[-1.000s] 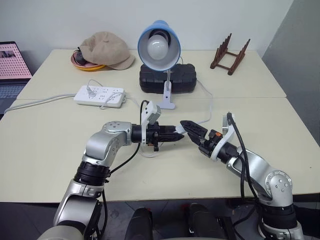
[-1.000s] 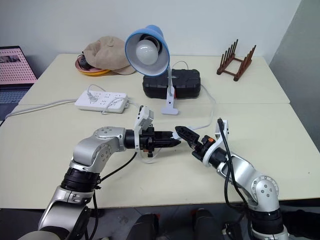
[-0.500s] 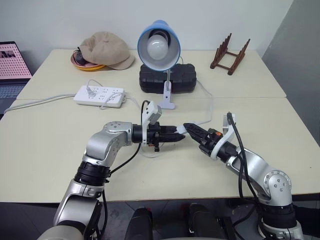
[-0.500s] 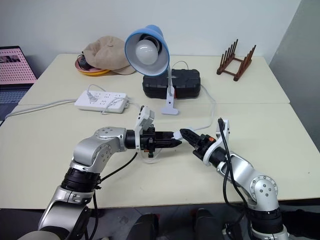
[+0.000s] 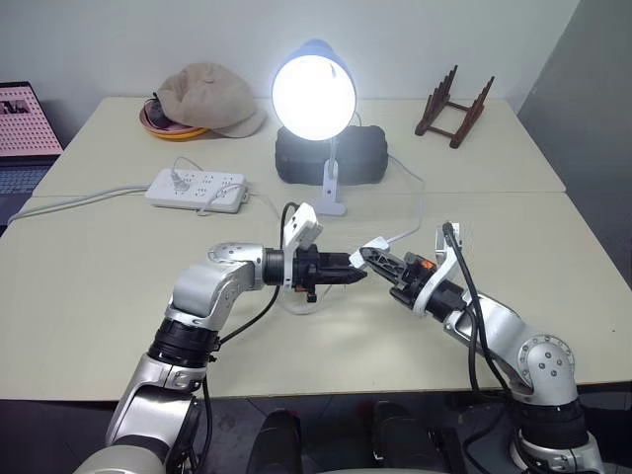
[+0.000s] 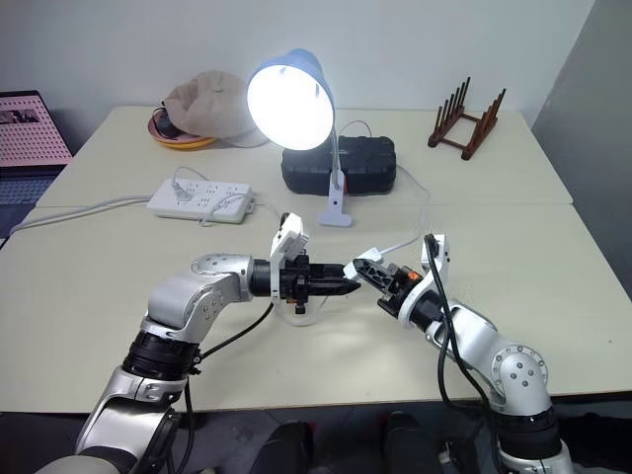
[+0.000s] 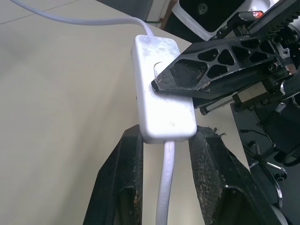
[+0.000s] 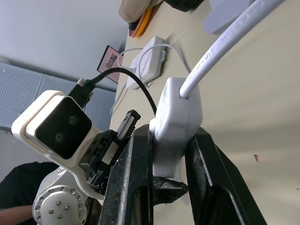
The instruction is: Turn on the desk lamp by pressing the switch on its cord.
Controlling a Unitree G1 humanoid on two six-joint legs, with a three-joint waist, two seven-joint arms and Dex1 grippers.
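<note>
While the desk lamp glows near the table's middle seam, the switch hangs above the front half, well clear of every edge. Left gripper is pinched on the switch's end; right gripper is clamped across its rocker. Its cord runs back toward the lamp, partly hidden behind the 2 arms.

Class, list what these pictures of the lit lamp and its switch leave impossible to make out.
- Desk lamp bulb: lost in glare, eye views.
- Switch rocker: right pincer finger covers it, left wrist view.
- Black case: partly behind lamp stem.
- Under the cap: hidden.
</note>
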